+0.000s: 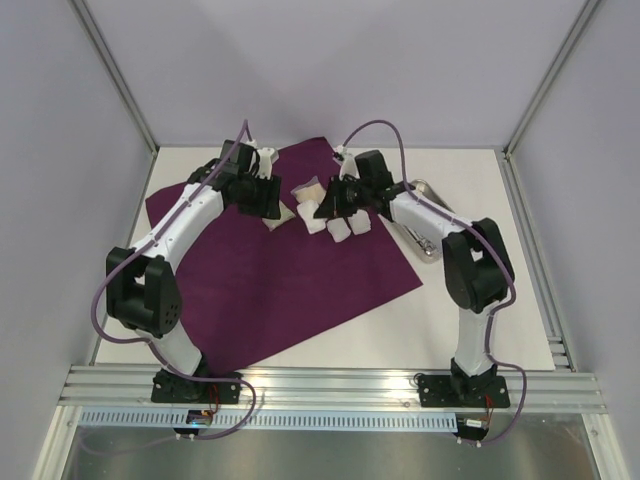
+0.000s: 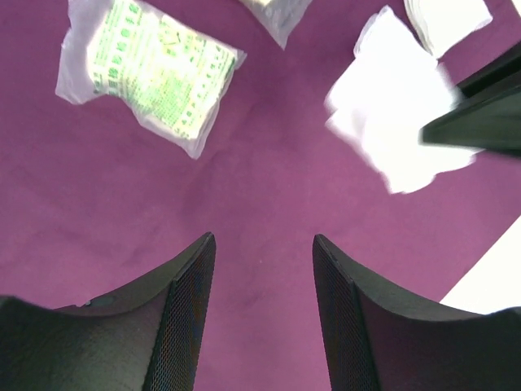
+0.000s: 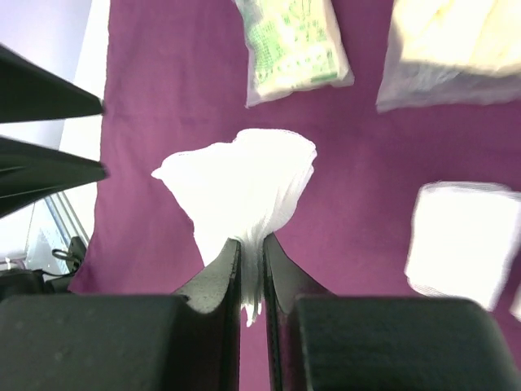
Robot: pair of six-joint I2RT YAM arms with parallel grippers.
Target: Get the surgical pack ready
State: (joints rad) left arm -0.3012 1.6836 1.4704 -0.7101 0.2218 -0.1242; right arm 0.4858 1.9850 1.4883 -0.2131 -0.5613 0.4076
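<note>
Left gripper (image 2: 264,240): released, jaws standing apart with nothing between them, only bare cloth (image 2: 244,179) underneath. It sits over the far-left part of the cloth, just left of the cluster of supplies.

Right gripper (image 3: 252,240): clenched on a white gauze pad (image 3: 244,183). It pinches the pad by one edge, and the rest fans out beyond the fingertips. In the left wrist view the same pad (image 2: 399,122) looks blurred, next to the right gripper's dark fingers (image 2: 480,114).

The two grippers face each other across the far-centre of the cloth, near but not touching.

Layout on the bench (image 1: 500,300):
- The purple cloth is spread flat, set diagonally, and covers most of the middle.
- Two clear packets (image 3: 293,45) (image 3: 452,57), one with green-printed contents and one with plain cream contents, lie side by side on the cloth, beyond the held pad.
- Loose gauze pads lie flat on the cloth: one (image 3: 460,244) beside the right gripper, more (image 1: 340,231) visible in the top view under it, and one (image 1: 277,219) close to the same gripper.
- The steel tray (image 1: 428,247) sits off the cloth's right edge, on bare bench, partly hidden behind the right arm. I cannot tell what is in it.
</note>
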